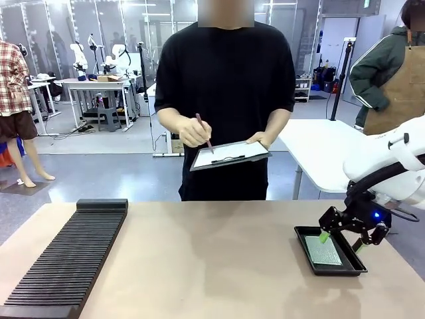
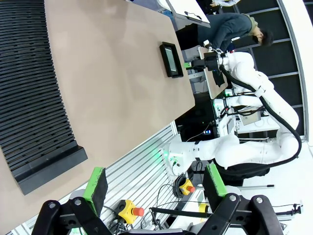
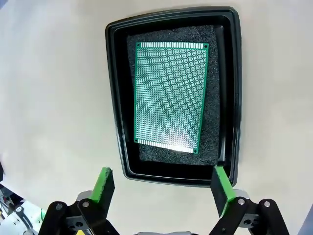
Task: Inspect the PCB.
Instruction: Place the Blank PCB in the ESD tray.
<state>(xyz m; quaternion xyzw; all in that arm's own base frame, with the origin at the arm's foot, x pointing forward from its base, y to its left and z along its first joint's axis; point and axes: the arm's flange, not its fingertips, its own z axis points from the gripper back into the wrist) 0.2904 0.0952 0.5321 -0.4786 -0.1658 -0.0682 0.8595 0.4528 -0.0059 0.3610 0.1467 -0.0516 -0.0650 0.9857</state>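
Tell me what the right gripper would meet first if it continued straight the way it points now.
Probably the near rim of the shallow black rectangular tray, or the flat green PCB lying inside it; depth is unclear. The open right gripper points down at them.

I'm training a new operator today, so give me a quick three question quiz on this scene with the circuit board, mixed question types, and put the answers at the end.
1. True or false: the PCB lies flat on dark foam inside the black tray.
2. Which gripper hangs over the tray's near edge? A) left gripper B) right gripper
3. Fill in: the person across the table holds a pen over a ____.

Key
1. True. The board lies inside the tray, with nothing gripping it.
2. B. Its jaws stand open and empty, short of the board; the left gripper, also open, is back over the table's edge.
3. Clipboard, with white paper on it.
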